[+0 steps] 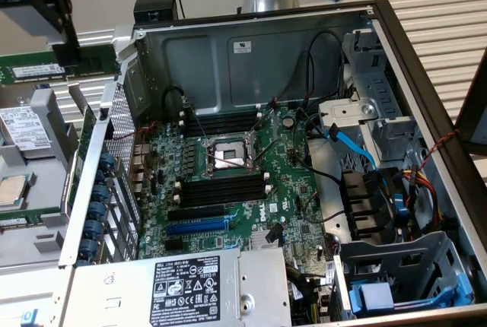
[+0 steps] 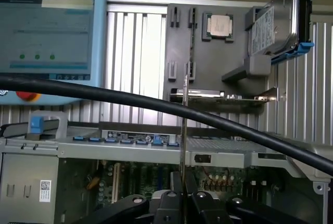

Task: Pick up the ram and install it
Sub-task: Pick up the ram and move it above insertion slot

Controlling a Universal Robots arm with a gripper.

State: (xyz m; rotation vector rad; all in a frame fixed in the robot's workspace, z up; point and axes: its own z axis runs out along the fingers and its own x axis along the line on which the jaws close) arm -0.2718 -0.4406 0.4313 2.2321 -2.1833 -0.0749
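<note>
The ram [image 1: 38, 70], a thin green stick with a pale sticker, hangs lengthwise over the parts tray at the exterior view's upper left, outside the open computer case [image 1: 426, 91]. My gripper [image 1: 70, 57] is shut on it from above. In the wrist view the ram [image 2: 185, 130] shows edge-on as a thin upright line rising from between my gripper [image 2: 183, 203] fingers. The black memory slots [image 1: 221, 190] with white end clips lie on the motherboard below the processor socket [image 1: 228, 156]. A second bank of slots [image 1: 221, 123] lies above the socket.
A grey tray [image 1: 46, 106] at the exterior view's left holds a hard drive [image 1: 27, 125] and a processor [image 1: 9, 188]. The power supply [image 1: 190, 289] sits at the case's near edge, beside a blue slot [image 1: 196, 226]. A thick black cable [image 2: 156, 105] and a teach pendant [image 2: 49, 31] show in the wrist view.
</note>
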